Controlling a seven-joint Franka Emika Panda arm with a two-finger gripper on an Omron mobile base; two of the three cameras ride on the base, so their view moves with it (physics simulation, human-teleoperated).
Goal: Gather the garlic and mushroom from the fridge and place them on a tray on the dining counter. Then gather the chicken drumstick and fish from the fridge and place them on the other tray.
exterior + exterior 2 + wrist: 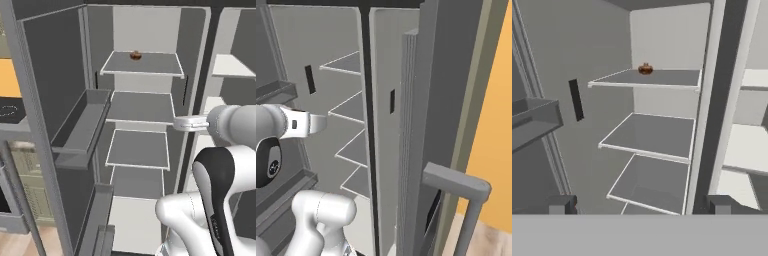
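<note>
The fridge (100, 60) stands open in front of me, its white-edged shelves (652, 135) stacked in the left compartment. A small brown rounded item (135, 55), which looks like the mushroom (645, 69), sits near the back of the top shelf. My gripper (176, 122) hovers at the height of the second shelf, by its right front corner, pointing into the fridge (331, 50). Its fingertips (562, 204) stand wide apart, open, with nothing between them. The mushroom lies well above and beyond the gripper (640, 205). Garlic, chicken drumstick, fish, both trays and the dining counter are out of view.
The left door (55, 75) swings open with grey door bins (80, 130). The right door (456, 100) stands open close by, its bar handle (466, 200) low. A dark centre divider (719, 100) separates a right compartment with white shelves (232, 65).
</note>
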